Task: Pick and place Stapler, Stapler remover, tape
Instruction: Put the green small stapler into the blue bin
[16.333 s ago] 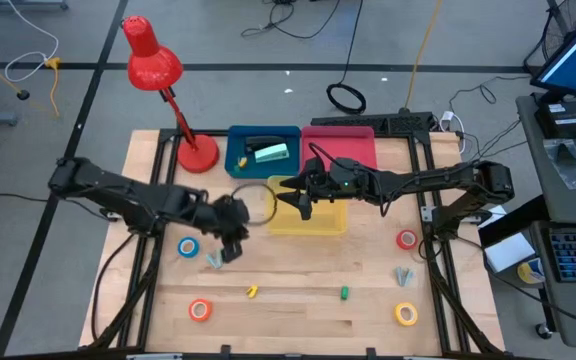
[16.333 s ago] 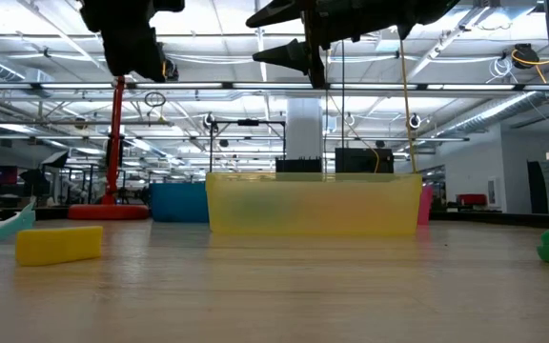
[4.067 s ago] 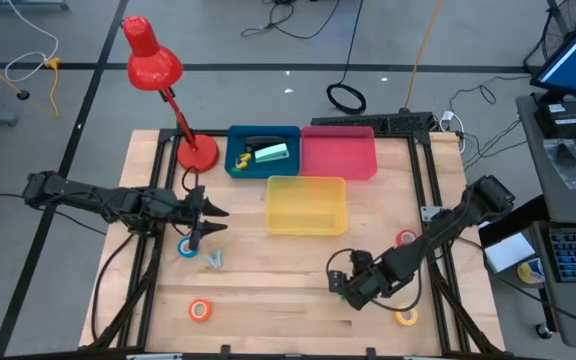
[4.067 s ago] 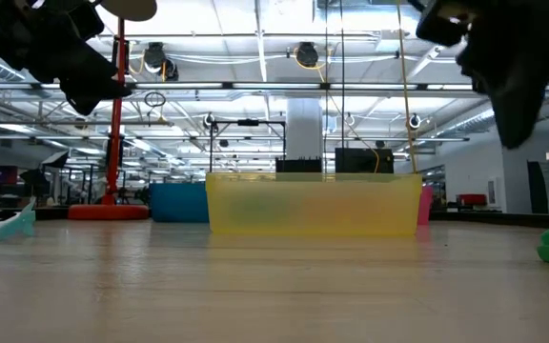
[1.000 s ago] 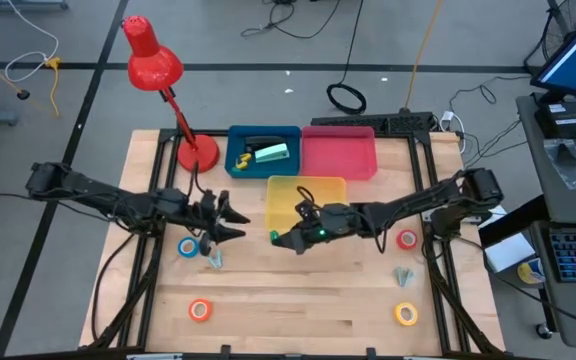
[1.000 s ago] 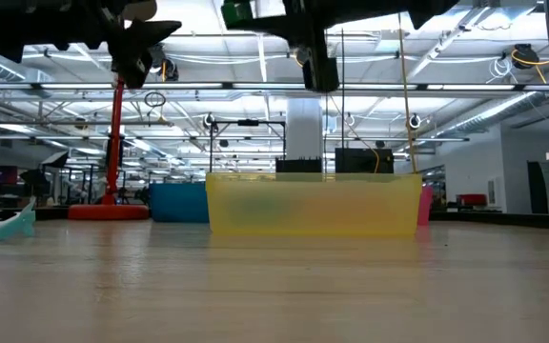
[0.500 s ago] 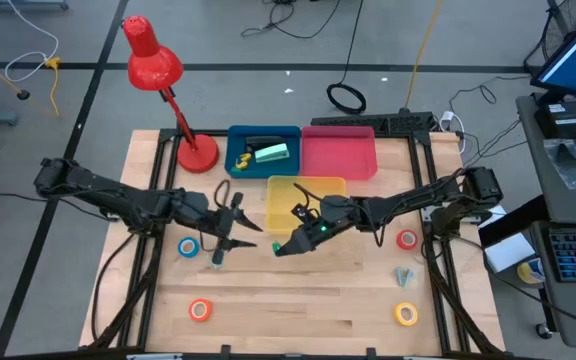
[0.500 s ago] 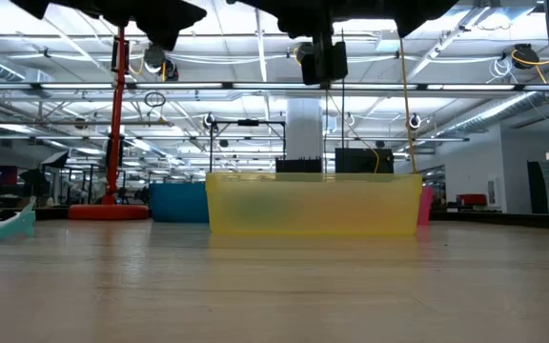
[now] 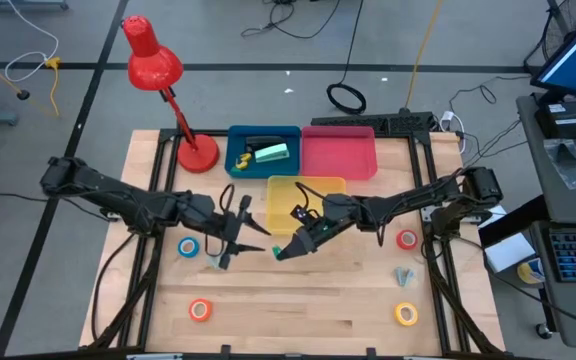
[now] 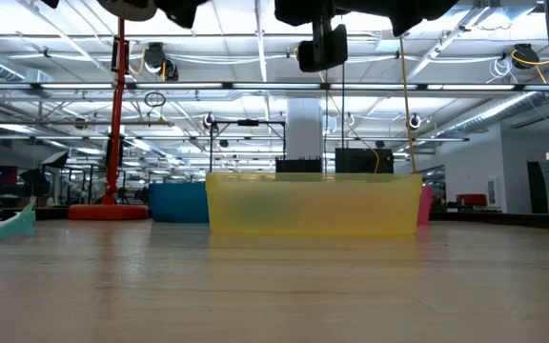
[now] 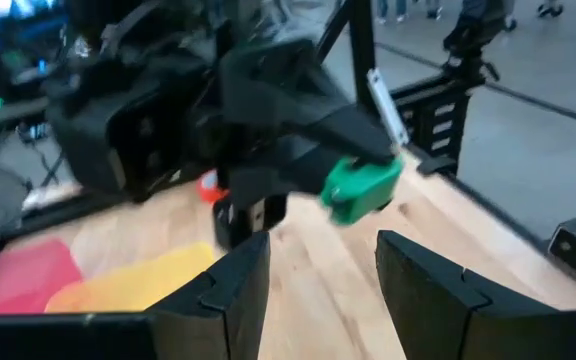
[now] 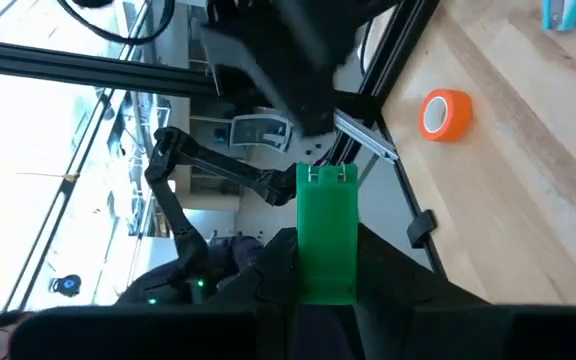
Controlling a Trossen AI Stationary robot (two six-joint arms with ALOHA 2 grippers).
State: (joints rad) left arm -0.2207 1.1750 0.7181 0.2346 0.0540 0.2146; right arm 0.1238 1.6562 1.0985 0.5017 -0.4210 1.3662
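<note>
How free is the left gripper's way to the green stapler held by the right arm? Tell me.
Probably free. The left gripper is open and faces the green stapler across bare table, with nothing between them. The right gripper is shut on one end, and the other end sticks out toward the left gripper.

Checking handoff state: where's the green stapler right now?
The green stapler is held in the right gripper, above the table's middle in the high view, just in front of the yellow bin, facing the left gripper, whose fingers are open.
</note>
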